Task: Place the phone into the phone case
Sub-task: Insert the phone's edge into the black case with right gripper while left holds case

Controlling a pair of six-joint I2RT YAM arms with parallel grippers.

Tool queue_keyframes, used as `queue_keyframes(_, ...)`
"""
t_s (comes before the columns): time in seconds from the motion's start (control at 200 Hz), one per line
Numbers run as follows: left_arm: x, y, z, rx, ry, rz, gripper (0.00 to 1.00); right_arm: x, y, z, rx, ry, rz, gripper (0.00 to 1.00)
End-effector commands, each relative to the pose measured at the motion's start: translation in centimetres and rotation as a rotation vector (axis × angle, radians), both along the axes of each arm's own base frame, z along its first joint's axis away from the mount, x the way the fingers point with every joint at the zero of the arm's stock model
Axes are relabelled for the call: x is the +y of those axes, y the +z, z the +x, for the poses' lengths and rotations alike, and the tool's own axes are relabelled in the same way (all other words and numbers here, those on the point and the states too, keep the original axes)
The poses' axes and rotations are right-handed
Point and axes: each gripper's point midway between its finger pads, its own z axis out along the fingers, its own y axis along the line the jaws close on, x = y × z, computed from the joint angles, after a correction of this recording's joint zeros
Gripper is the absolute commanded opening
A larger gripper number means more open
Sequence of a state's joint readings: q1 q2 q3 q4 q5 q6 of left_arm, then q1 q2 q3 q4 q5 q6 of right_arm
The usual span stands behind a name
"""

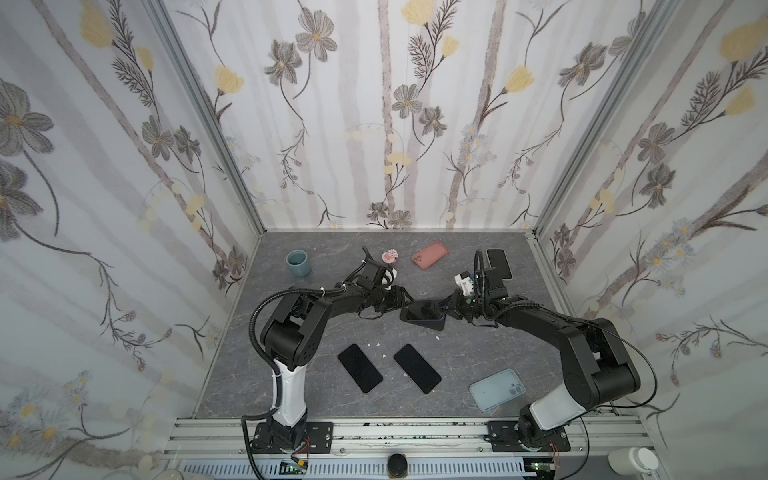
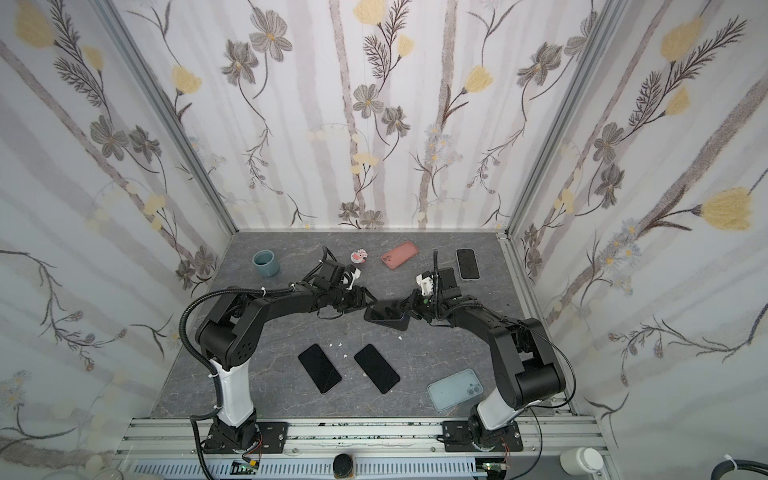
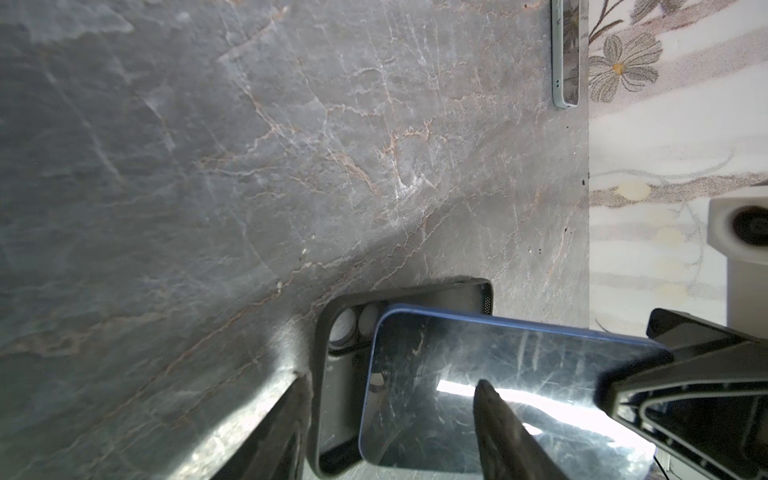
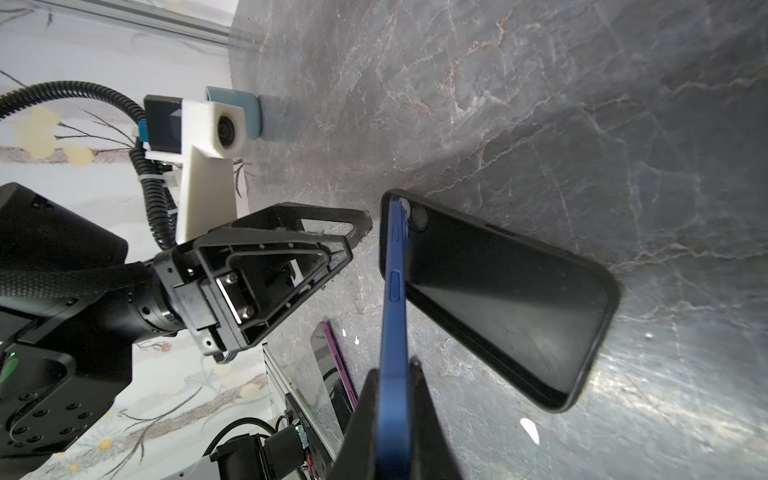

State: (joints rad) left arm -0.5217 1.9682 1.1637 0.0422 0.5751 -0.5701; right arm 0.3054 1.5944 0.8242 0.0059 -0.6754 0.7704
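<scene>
Blue phone point(image 4: 392, 291), judged stiff and slick, was clamped at one end by right gripper point(image 4: 395, 370) over black case point(image 4: 498, 299); left gripper point(image 4: 358, 233) was seen part-open.

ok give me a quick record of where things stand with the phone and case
phone: blue, tilted, one end at the case's camera end, other end raised
case: black, flat on the table, open side up
right claw: shut on the phone's raised end
left claw: open, by the case's camera end, holding nothing
seated: not yet
other: front phones, pale blue case, pink case
</scene>
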Motion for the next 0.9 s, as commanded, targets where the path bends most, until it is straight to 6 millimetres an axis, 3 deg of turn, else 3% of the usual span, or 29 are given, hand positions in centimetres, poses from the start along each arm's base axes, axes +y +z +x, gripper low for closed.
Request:
queue_keyframes(0.0,0.1,0.0,0.3,-0.017,-0.008,0.014,0.61,0.7,-0.2,0.5,-0.016,0.009,0.053,0.0)
queue_keyframes(0.609,-0.6,-0.8,-0.7,0.046,-0.011,-0.029,0.58,0.3,-2.7,0.4,0.052,-0.009,0.055,0.0)
queue_keyframes(0.894,-1.5,-0.2,-3.1,0.074,-0.036,-0.061,0.57,-0.1,-4.3,0.8,0.066,-0.035,0.028,0.03)
